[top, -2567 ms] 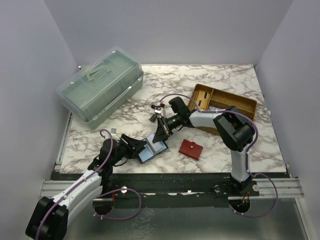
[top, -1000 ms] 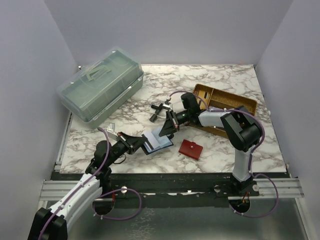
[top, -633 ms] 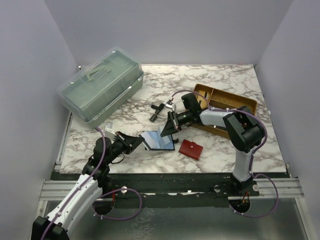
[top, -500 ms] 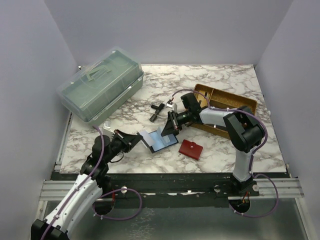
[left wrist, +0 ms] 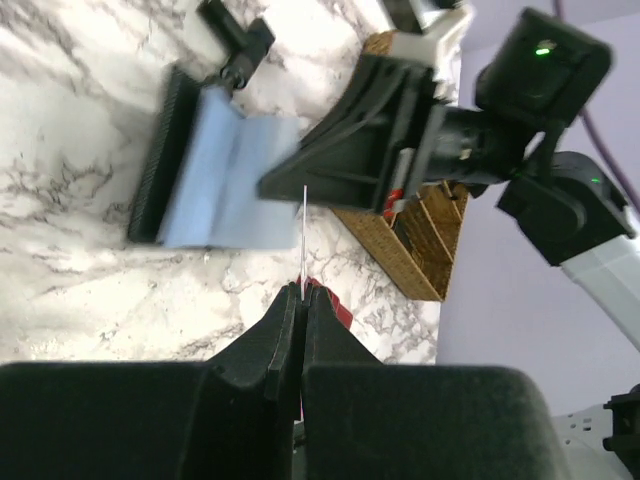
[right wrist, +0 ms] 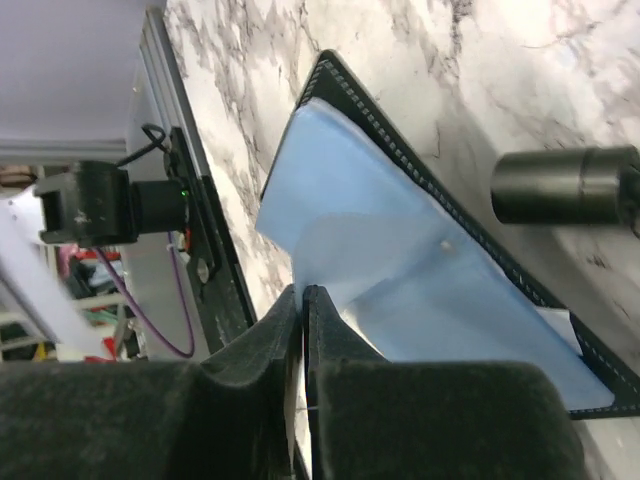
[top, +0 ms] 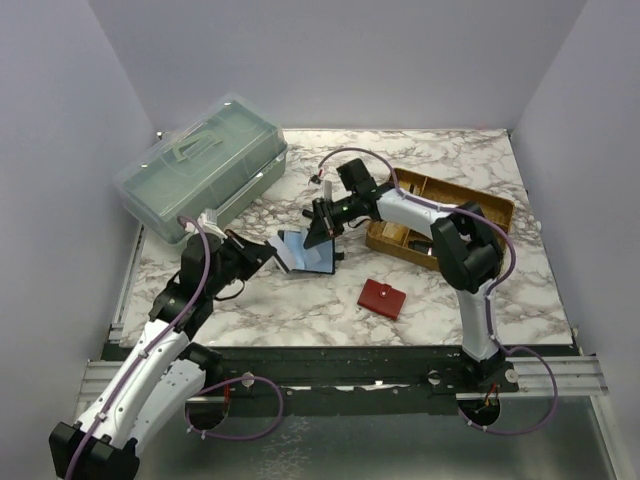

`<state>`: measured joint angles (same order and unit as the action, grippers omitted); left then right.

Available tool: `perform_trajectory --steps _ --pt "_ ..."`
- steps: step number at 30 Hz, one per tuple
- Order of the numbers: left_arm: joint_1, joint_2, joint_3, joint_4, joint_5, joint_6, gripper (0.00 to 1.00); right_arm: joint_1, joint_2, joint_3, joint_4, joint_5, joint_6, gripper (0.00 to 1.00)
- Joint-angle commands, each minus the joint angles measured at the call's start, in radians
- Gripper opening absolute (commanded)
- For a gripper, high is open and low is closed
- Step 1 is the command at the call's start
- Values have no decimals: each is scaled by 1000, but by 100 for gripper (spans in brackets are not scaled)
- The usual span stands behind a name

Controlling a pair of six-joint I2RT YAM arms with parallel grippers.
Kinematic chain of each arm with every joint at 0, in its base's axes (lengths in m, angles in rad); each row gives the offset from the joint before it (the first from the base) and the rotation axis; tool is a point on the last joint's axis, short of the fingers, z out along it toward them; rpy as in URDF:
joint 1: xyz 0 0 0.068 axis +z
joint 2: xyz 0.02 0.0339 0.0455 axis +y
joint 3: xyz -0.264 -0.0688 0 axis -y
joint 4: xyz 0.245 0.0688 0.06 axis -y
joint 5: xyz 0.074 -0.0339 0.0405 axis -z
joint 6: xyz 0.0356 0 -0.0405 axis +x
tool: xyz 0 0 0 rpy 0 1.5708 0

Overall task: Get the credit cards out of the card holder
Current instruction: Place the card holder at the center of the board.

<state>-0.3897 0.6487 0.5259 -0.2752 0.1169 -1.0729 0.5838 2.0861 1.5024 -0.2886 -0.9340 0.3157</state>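
The card holder point(top: 318, 258) is a black wallet held open above the marble, its light blue inside showing point(left wrist: 215, 175) point(right wrist: 350, 180). My right gripper point(top: 321, 230) point(right wrist: 304, 292) is shut on a pale sheet of the holder's inside, at its far edge. My left gripper point(top: 266, 250) point(left wrist: 303, 290) is shut on a thin grey credit card point(top: 287, 249), which shows edge-on in the left wrist view point(left wrist: 304, 235). It holds the card just left of the holder. I cannot tell whether the card still touches the holder. The right gripper also shows in the left wrist view point(left wrist: 365, 140).
A green plastic toolbox point(top: 200, 170) stands at the back left. A wooden divided tray point(top: 455, 205) is at the back right. A shut red wallet point(top: 382, 297) lies near the front. A small black cylindrical object point(right wrist: 570, 185) lies beside the holder's far edge.
Both grippers and the card holder have moved back. My left arm has risen and drawn away from the holder with the grey card in its fingers.
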Motion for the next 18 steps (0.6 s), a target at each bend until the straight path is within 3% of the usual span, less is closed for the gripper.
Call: perform_trajectory --steps 1,5,8,13,18 --pt "6 28 103 -102 -55 106 0 45 73 61 -134 -14 -88 15" --pt "5 27 109 -96 -21 105 0 41 31 85 -197 18 -210 36" --pt "7 14 84 -39 51 104 0 18 -41 60 -220 24 -270 45" --pt "6 46 36 140 228 112 0 -87 -213 -21 -280 -85 -451 55" --pt "6 159 15 378 401 163 0 -161 -396 -132 -341 -217 -623 76"
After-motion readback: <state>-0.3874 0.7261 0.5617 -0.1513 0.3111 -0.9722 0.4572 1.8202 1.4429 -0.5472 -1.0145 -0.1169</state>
